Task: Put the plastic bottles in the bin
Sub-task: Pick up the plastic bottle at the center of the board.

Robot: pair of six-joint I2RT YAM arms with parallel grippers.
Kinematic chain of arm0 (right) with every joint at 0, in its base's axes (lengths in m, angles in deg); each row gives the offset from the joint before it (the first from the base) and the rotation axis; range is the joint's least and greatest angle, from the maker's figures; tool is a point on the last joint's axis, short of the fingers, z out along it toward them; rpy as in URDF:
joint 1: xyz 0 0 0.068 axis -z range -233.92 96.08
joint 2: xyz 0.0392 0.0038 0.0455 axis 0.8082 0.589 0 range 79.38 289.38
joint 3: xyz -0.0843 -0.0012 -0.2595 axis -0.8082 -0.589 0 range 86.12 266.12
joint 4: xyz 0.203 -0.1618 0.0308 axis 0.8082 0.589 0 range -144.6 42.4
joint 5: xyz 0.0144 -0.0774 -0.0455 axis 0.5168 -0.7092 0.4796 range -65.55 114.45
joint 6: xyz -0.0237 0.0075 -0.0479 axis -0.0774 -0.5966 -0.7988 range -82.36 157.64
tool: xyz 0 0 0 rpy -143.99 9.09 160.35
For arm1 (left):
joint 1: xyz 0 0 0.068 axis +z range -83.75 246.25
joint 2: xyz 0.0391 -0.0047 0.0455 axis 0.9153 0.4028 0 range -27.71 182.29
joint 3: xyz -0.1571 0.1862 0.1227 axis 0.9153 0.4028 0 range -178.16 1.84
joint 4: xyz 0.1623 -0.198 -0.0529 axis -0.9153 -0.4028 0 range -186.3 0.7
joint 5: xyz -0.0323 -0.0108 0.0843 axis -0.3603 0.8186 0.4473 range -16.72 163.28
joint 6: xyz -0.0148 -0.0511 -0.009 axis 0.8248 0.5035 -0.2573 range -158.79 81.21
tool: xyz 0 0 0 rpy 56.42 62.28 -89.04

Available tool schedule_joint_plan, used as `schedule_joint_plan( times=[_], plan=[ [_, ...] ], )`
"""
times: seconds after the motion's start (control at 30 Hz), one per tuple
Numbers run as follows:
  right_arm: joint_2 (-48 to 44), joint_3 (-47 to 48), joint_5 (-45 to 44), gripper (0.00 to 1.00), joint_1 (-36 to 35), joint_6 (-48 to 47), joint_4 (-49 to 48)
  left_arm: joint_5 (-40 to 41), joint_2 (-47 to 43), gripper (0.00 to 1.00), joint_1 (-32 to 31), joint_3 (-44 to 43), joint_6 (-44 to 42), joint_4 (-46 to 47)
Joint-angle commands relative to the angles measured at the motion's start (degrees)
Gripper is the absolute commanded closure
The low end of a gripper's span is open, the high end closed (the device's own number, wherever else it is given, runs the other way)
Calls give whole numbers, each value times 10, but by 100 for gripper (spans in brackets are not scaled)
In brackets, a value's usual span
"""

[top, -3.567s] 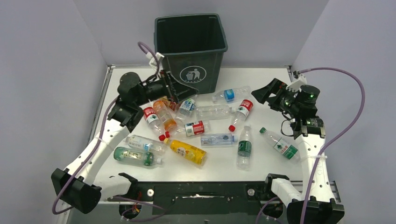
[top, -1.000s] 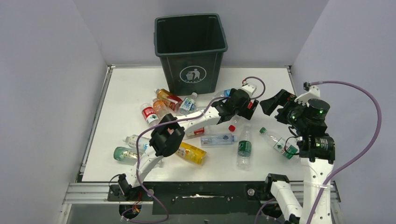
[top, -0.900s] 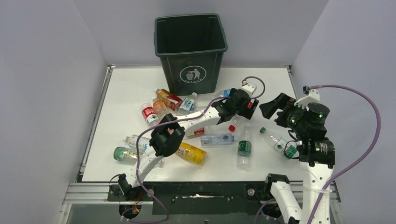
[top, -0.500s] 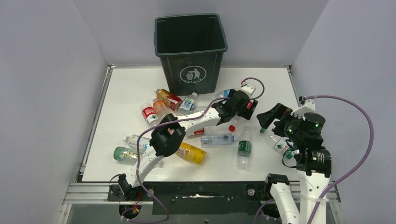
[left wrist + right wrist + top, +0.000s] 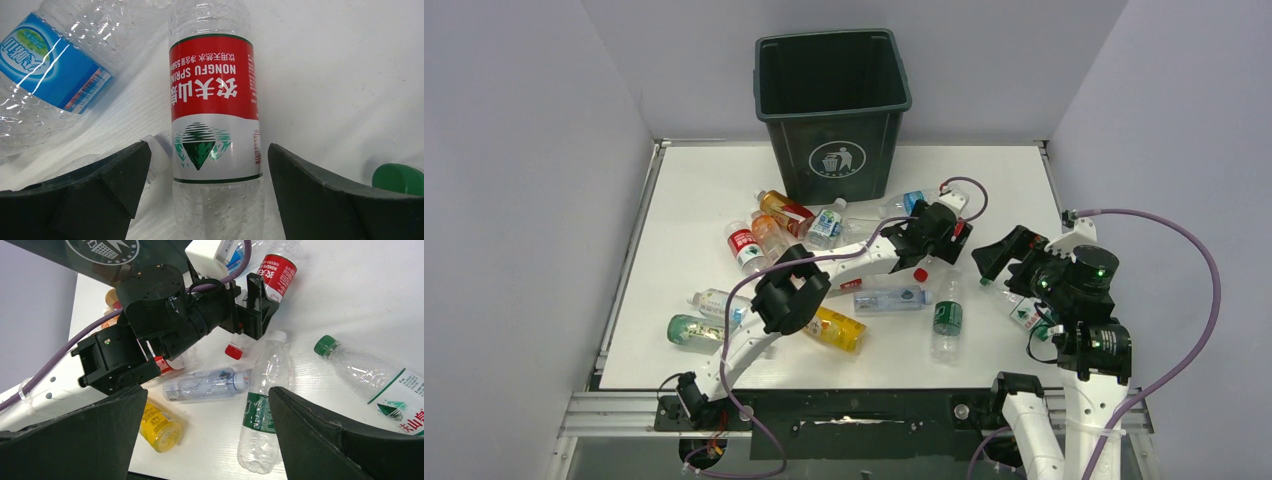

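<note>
Red-labelled clear bottle (image 5: pixel 214 100) lies between the spread fingers of the left gripper (image 5: pixel 208 150), unclamped. Both its ends run out of the wrist view, and from above the gripper hides most of it. A blue-labelled bottle (image 5: pixel 50 70) beside it is cut off at the left edge. The right gripper (image 5: pixel 208 390) hangs wide open and empty above the table (image 5: pixel 694 190), and its arm covers part of a green-capped bottle (image 5: pixel 370 375). The other plastic bottles (image 5: pixel 829 328) lie scattered before the bin (image 5: pixel 834 100), its inside too dark to read.
</note>
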Motion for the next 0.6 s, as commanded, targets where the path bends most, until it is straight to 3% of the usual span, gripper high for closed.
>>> schedule_joint_plan(
  times=[0.0,0.2,0.57],
  plan=[
    [-5,-3,11,2,4,3,-15,6,5,12,2,-20,-6,23],
    [-2,-3,11,2,3,3,-18,2,11,15,5,-21,-5,24],
    [-2,-12,13,2,4,8,-23,-15,-16,41,4,9,2,31]
  ],
)
